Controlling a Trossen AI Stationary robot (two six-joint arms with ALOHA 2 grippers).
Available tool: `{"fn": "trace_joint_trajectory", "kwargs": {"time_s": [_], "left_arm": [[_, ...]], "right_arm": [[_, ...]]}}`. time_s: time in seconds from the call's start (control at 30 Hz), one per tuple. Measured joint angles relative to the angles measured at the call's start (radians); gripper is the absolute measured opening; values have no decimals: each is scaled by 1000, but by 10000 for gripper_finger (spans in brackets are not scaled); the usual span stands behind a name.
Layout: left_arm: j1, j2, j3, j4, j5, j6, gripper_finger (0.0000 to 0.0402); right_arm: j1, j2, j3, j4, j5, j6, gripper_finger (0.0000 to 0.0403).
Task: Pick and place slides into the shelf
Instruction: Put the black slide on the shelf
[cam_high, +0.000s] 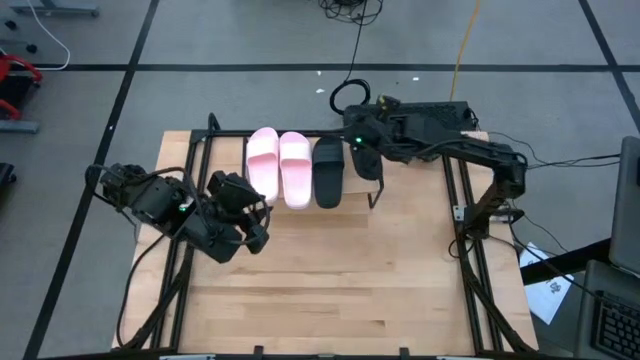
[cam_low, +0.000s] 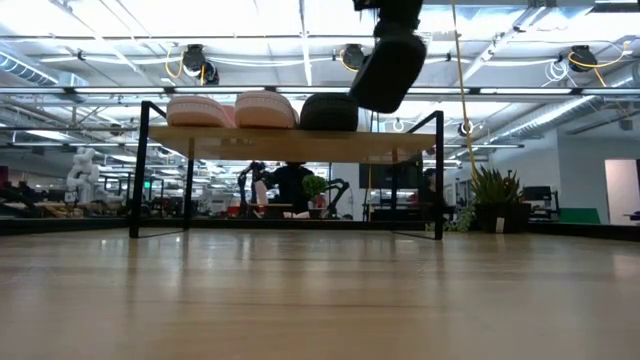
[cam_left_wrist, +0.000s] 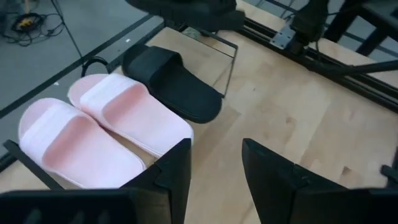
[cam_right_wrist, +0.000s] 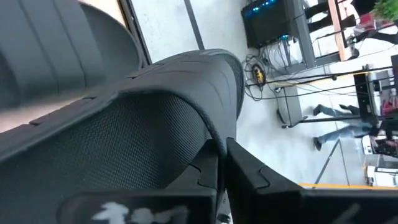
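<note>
The shelf (cam_low: 290, 143) stands at the table's far side. On its top board, from the left, rest two pink slides (cam_high: 263, 160) (cam_high: 295, 168) and a black slide (cam_high: 328, 170), soles down. A second black slide (cam_low: 388, 65) hangs tilted above the board's right end (cam_high: 366, 160), with my right gripper (cam_right_wrist: 221, 165) shut on it. My left gripper (cam_left_wrist: 214, 155) stands open with nothing between its fingers, just in front of the shelf's left part (cam_high: 250, 215), facing the pink slides (cam_left_wrist: 124, 118). My right gripper pinches a curved black wall of the slide (cam_right_wrist: 186, 146) between its two fingers; strap or sole rim, I cannot tell. It comes from above and from the table's right, slanting down. The slide hangs tilted below it, clear of the board.
Black frame rails (cam_high: 465, 230) run along the table's left and right sides. To the right of the resting black slide the board is bare (cam_low: 400, 140). Cables (cam_high: 350, 95) lie on the floor behind the table. People stand in the room beyond.
</note>
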Motion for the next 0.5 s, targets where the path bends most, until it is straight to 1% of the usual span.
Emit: {"fn": "trace_joint_trajectory", "kwargs": {"time_s": [0.17,0.33,0.5], "left_arm": [[45,0,0,0,-6,54,145],[85,0,0,0,-6,95,145],[109,0,0,0,-2,130,145]], "right_arm": [[-15,63,0,40,-2,1,0],[-17,121,0,43,-1,1,0],[-17,146,0,37,2,8,0]]}}
